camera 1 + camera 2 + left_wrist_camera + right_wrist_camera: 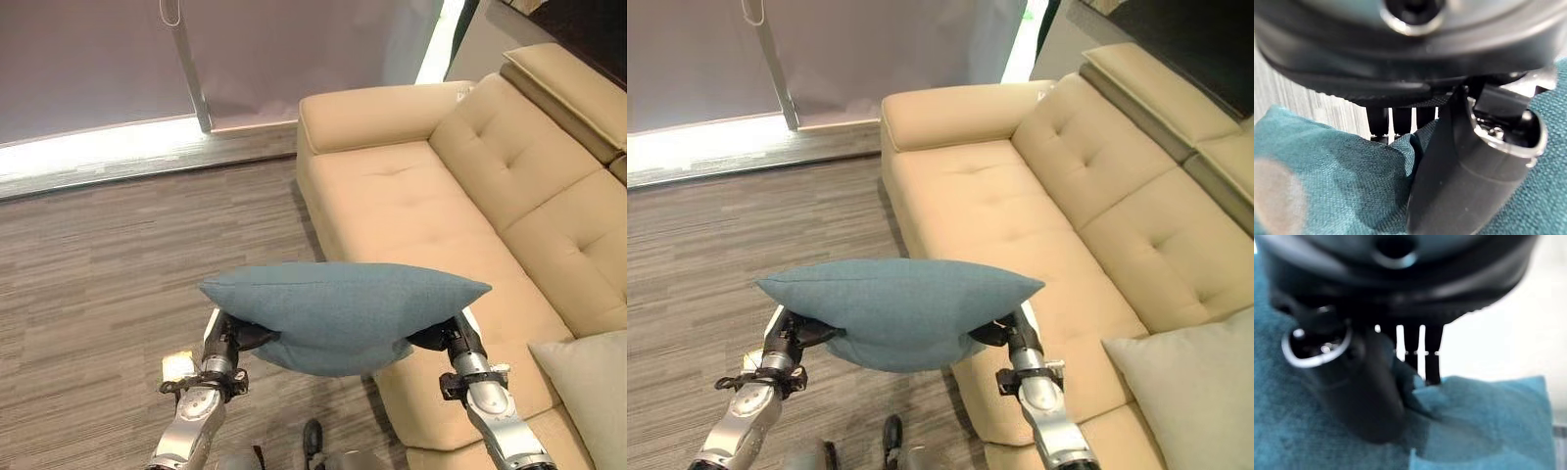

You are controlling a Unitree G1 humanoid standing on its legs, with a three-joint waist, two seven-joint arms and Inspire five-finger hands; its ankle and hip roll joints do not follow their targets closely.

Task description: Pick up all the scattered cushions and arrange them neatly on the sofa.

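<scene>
Centrally, teal cushion (343, 313) hanging between left hand (238, 336) and right hand (443, 337), thumbs and fingers (1402, 120) pinching its ends; grey cushion (588, 387) lying on sofa (411, 206), lower right.

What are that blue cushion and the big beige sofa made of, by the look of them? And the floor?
The teal cushion, held between the left hand and right hand, looks like woven cloth: the left wrist view shows a coarse matte weave. The sofa seems smooth leather or a leather look-alike, tufted, with a soft sheen. The floor looks like streaked grey-brown carpet or plank; which one is unclear.
</scene>
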